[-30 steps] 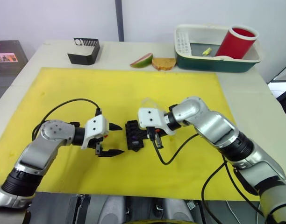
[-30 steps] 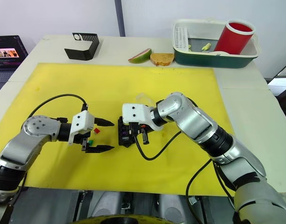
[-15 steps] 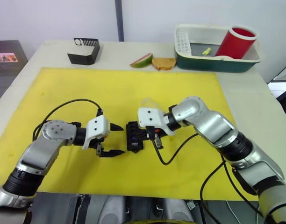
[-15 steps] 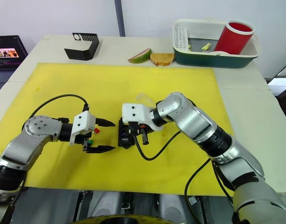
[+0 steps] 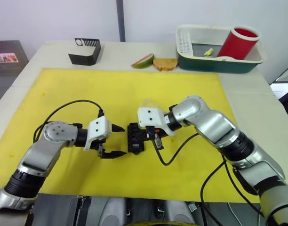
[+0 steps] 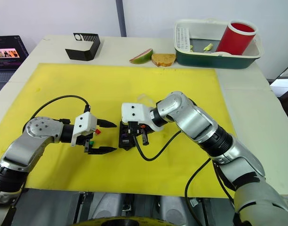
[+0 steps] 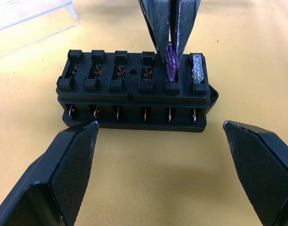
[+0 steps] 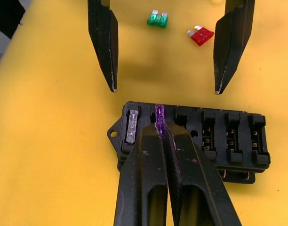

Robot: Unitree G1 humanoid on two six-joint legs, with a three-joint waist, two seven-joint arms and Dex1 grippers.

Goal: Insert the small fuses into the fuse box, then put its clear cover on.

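Purple fuse going into the fuse box

The right tool (image 8: 160, 129) is clenched on the purple fuse (image 7: 172, 58) at a slot of the fuse box (image 7: 134, 92), mid-mat toward the desk's front edge; the left tool (image 5: 114, 141) is released beside it.

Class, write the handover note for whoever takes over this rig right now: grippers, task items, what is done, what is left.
Right gripper: shut on the purple fuse, pressing it into the fuse box slot beside the seated grey fuse.
Left gripper: open, empty, facing the fuse box.
Red fuse and green fuse lie loose on the yellow mat.
Clear cover lies on the mat behind the box.
Done: grey seated.
Left: seat purple, fill four empty slots, fit cover.
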